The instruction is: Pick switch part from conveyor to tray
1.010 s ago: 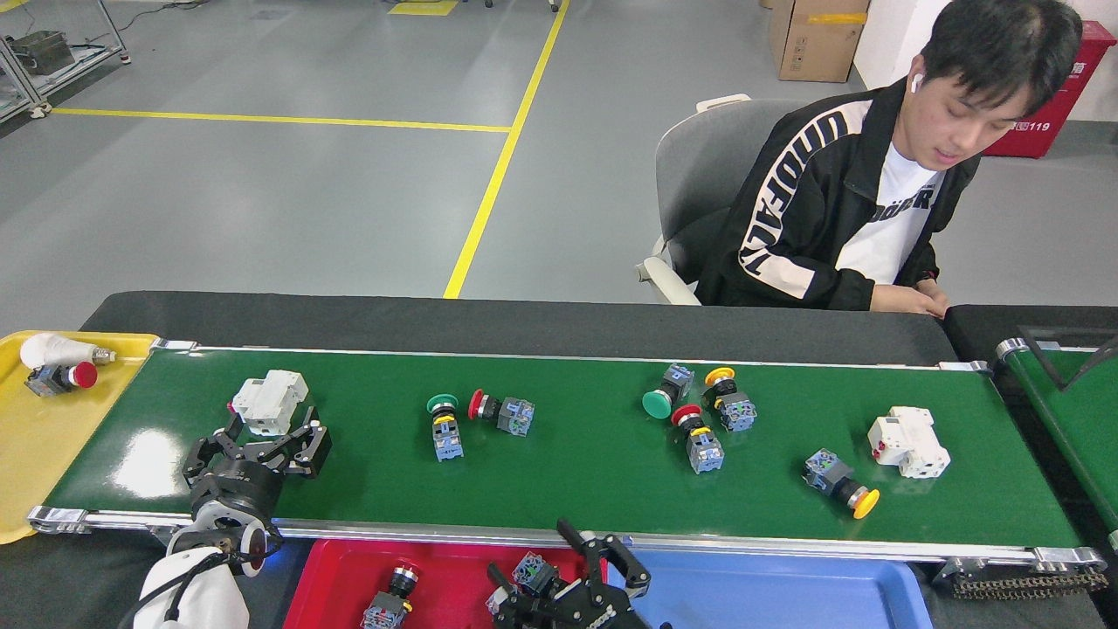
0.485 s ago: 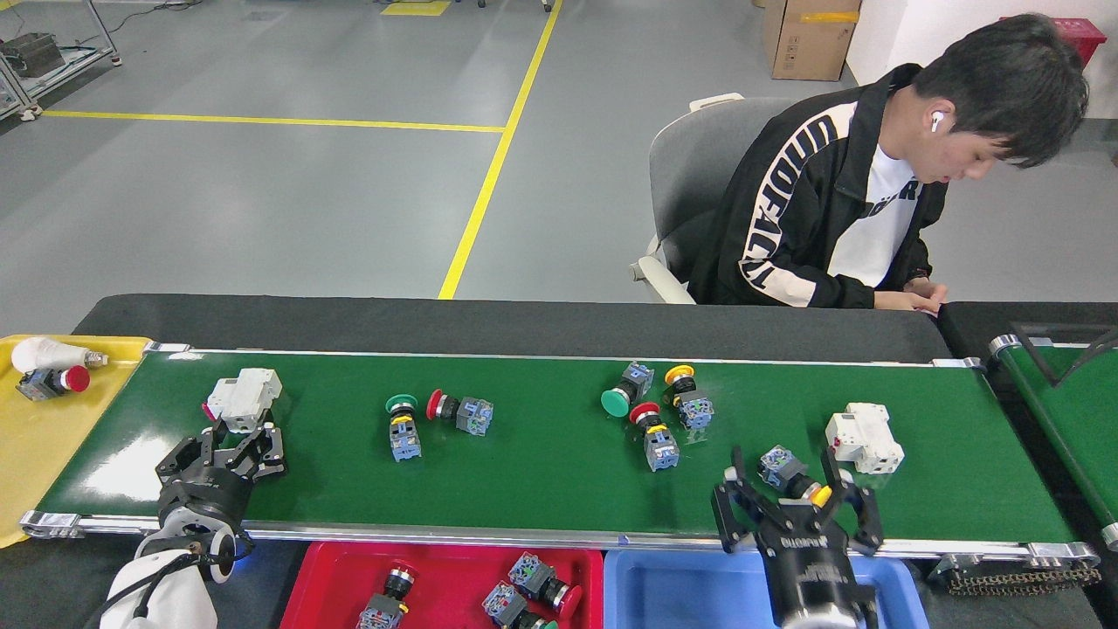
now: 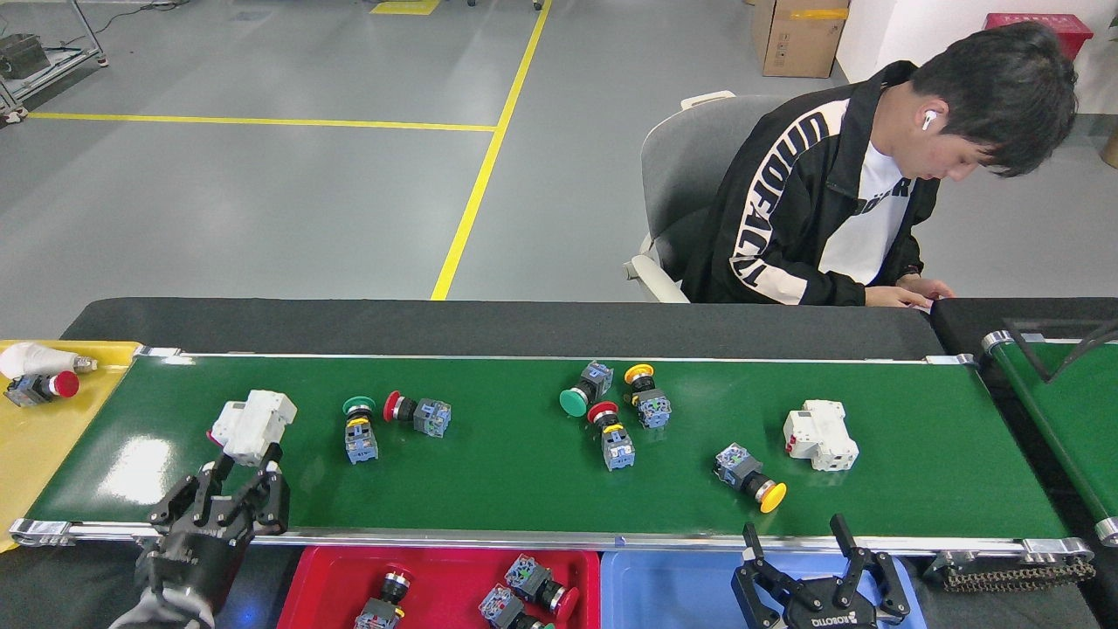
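Black and splayed, the right pincer (image 3: 799,559) hangs at the near edge of the conveyor (image 3: 524,489), its fingers spread wide and empty above the blue tray (image 3: 672,585). Just beyond it, on the green belt, lies a yellow-capped switch (image 3: 749,479) on its side, cap toward the near rail and slightly left of the pincer's gap. A white breaker (image 3: 819,434) sits a little farther back and to the right.

Toward mid-belt, three more switches cluster: a red-capped one (image 3: 611,432), a second yellow one (image 3: 646,397) and a green one (image 3: 583,393), close together. Farther left lie a green-and-yellow switch (image 3: 359,428) and a red one (image 3: 417,412), nearly touching.

At the left end, the left pincer (image 3: 231,489) reaches over the near rail with its fingers closed on another white breaker (image 3: 253,425), holding it at their tips.

Below the rail, a red tray (image 3: 323,577) holds several switches. A yellow tray (image 3: 35,454) at the far left carries a red-capped switch and a white bulb. Across the black worktop (image 3: 489,328) a person (image 3: 838,201) in a black jacket sits in a grey chair, head bowed.
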